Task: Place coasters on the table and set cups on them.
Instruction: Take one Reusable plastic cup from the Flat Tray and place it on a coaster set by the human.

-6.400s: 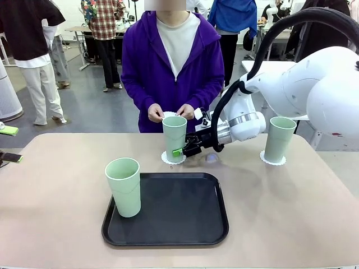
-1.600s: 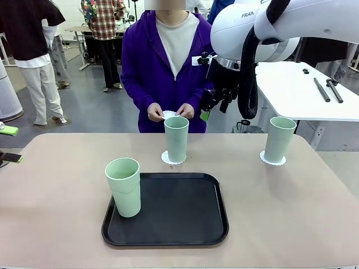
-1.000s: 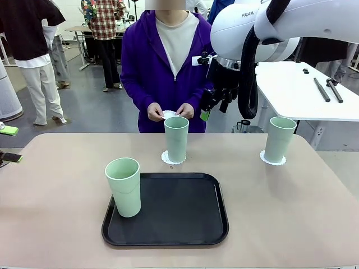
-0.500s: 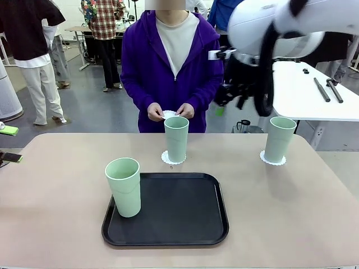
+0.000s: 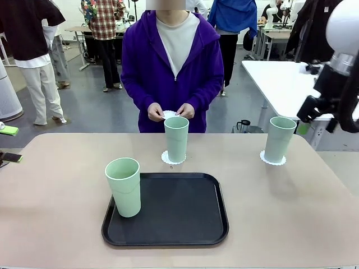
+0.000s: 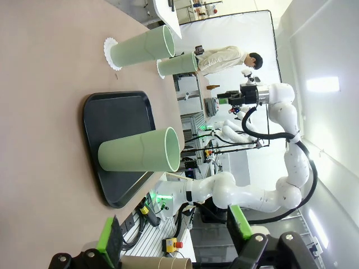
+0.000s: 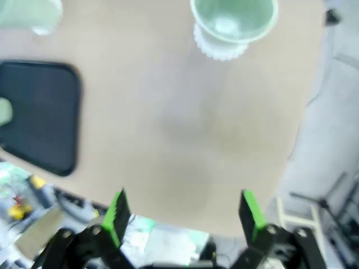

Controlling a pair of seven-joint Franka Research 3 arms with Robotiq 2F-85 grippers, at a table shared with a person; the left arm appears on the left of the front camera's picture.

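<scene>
Three mint-green cups (image 5: pixel 123 186) (image 5: pixel 176 138) (image 5: pixel 279 138), three white scalloped coasters (image 5: pixel 164 158) (image 5: pixel 262 159) (image 5: pixel 169 114), one black tray (image 5: pixel 168 235), one table (image 5: pixel 280 218)

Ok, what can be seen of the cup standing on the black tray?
The cup is a tall, pale mint-green tumbler, plastic-looking, tapering toward its base, with a faint ridge below the rim. It stands upright, mouth up, apparently empty, at the left edge of the black tray. Only the tray touches it.

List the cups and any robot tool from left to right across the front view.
left tool → left cup → middle cup → right cup → right tool
</scene>
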